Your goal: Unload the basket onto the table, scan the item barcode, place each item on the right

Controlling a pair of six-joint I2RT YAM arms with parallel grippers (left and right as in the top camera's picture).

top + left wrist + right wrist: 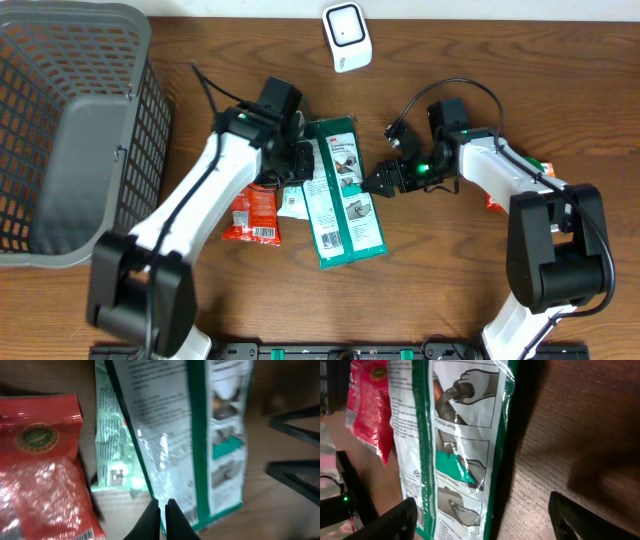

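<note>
1. My left fingers (150, 521) are pressed together. In the left wrist view they are shut on nothing above the green packet (345, 200), so the left gripper (300, 160) does not hold it.
2. The right gripper (380, 182) stands wide and empty, just beside the packet's right long side.
3. I take the scanner (346, 36) as my mark. The packet lies on the table well apart from it, on the robot's side. Its long axis runs almost straight away from the scanner, with one short end towards it.
4. Both grippers sit about equally far from the scanner. Since neither has a hold, I cannot yet judge which arm the carry towards the scanner falls to.
5. I can tell that the upward face carries the barcode.
</note>
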